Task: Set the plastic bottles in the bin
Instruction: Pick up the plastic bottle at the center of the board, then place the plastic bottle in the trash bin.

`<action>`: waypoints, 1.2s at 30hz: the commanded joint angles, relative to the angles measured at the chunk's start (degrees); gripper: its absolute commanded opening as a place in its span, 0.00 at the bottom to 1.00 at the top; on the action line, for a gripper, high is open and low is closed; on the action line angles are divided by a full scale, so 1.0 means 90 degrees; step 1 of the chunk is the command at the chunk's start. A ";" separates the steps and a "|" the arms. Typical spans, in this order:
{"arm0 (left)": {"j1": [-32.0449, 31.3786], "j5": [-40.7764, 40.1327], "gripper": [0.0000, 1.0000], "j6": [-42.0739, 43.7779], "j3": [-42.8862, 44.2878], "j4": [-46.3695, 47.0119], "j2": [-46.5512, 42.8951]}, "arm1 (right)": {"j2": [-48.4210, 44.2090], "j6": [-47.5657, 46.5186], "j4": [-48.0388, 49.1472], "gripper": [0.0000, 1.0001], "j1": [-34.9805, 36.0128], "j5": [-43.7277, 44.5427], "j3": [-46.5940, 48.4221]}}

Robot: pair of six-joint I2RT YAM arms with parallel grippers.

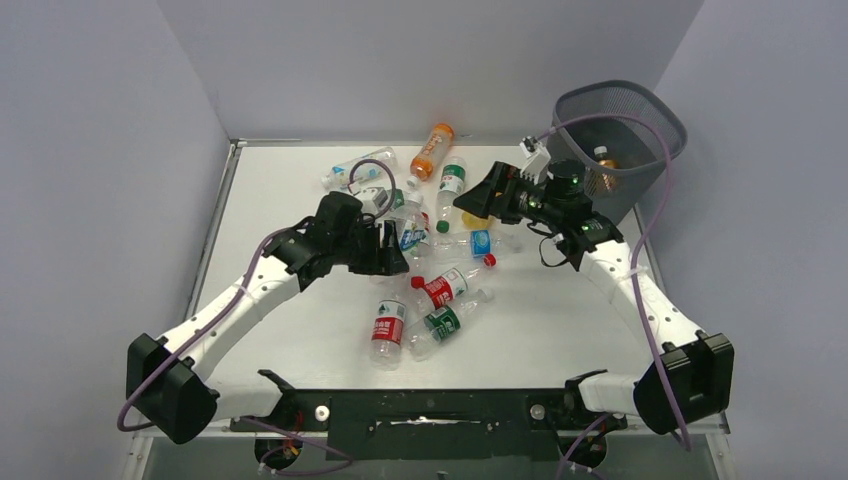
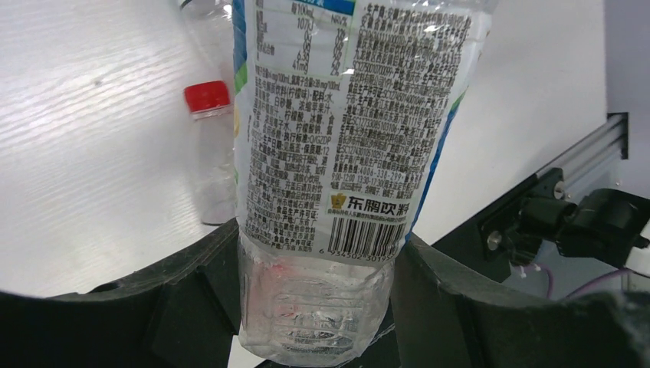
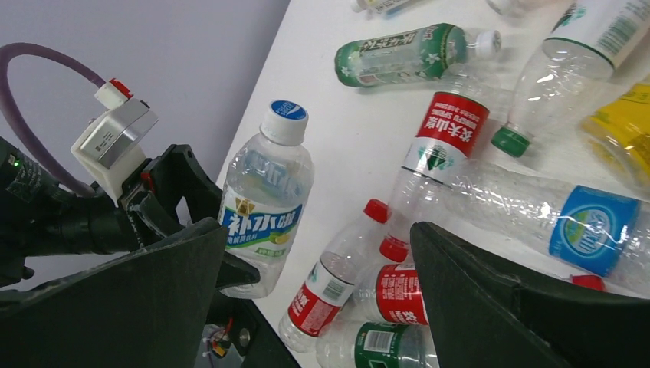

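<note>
Left wrist view: a clear bottle [image 2: 345, 130] with a densely printed label is clamped near its base between the two dark fingers [image 2: 192, 307] of the left gripper [image 2: 318, 253], which is closed partway onto it, and a red-capped bottle [image 2: 208, 146] is seen lying on the white bench [image 2: 84, 153] behind. In the right wrist view the held bottle is shown with a blue-topped white cap, and the right gripper [image 3: 320, 245] is spread wide with nothing held, above a red-labelled bottle [image 3: 448, 130], a green-labelled bottle [image 3: 398, 54] and a blue-labelled bottle [image 3: 590, 230]. In the top external view the loose bottles are gathered at mid-bench, an orange bottle [image 1: 432, 150] lying farthest back. The wire-mesh bin [image 1: 640, 100] is set at the far right corner, and a white-capped bottle [image 1: 603, 160] is visible inside it.
</note>
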 commanded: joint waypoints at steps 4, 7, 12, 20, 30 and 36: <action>-0.0495 0.0465 0.48 -0.0030 0.0049 0.1055 -0.0405 | 0.0236 0.0388 0.0805 0.95 0.0341 -0.0226 0.0094; -0.0796 0.0332 0.49 -0.0052 0.0038 0.1177 -0.0382 | 0.0374 0.0382 0.0795 0.95 0.0501 -0.0138 0.0194; -0.1116 -0.0092 0.48 -0.0001 0.0090 0.1076 -0.0204 | 0.0548 0.0366 0.0808 0.97 0.0769 -0.0025 0.0351; -0.1338 -0.0638 0.49 0.0173 0.0245 0.0887 0.0010 | 0.0663 0.0324 0.0637 0.98 0.1008 0.0073 0.0467; -0.1580 -0.1310 0.48 0.0331 0.0360 0.0781 0.0193 | 0.0870 0.0154 0.0179 0.96 0.1195 0.0120 0.0470; -0.1608 -0.1593 0.49 0.0374 0.0334 0.0864 0.0008 | 0.1120 0.0068 -0.0013 0.89 0.1237 -0.0008 0.0565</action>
